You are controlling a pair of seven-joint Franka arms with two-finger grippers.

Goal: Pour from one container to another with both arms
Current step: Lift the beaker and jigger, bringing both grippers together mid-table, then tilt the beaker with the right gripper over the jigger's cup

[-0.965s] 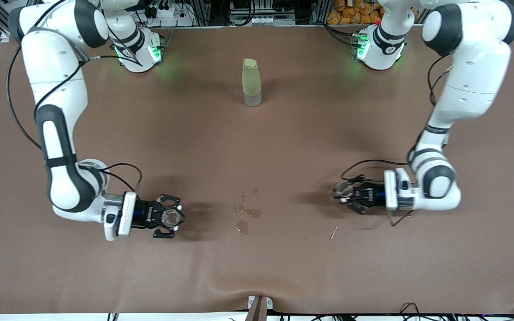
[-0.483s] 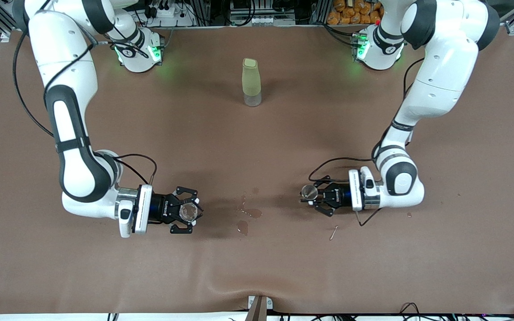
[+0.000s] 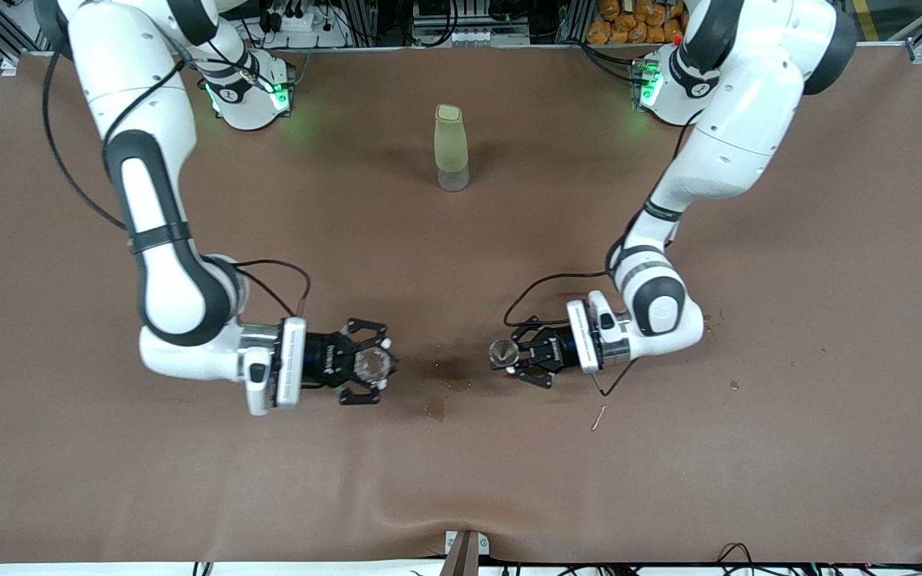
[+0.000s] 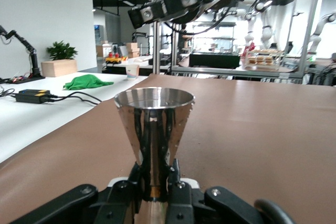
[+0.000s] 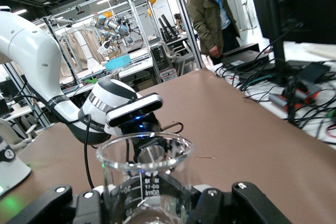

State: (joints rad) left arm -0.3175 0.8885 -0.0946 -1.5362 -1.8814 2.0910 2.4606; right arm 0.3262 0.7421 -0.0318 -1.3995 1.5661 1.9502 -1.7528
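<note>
My left gripper [image 3: 509, 354] is shut on a small steel cone-shaped cup [image 3: 501, 350], gripped low on its narrow stem [image 4: 154, 129], with the fingers [image 4: 176, 179] pressed on both sides. My right gripper [image 3: 371, 366] is shut on a clear glass measuring beaker [image 3: 373, 366] with printed marks [image 5: 144, 182]. Both containers stand upright, held well above the middle of the brown table [image 3: 461, 264], mouths up and a short gap apart. The right wrist view shows the steel cup [image 5: 152, 154] just past the beaker's rim.
A tall pale yellow-green bottle [image 3: 450, 148] stands mid-table, farther from the front camera than both grippers. Dark wet stains [image 3: 435, 410] mark the cloth between the grippers. A small stick [image 3: 599, 417] lies nearer the camera, toward the left arm's end.
Both arms have swung in from the table's ends toward the middle, bringing the beaker and the steel cup much closer together. Both grips stay shut.
</note>
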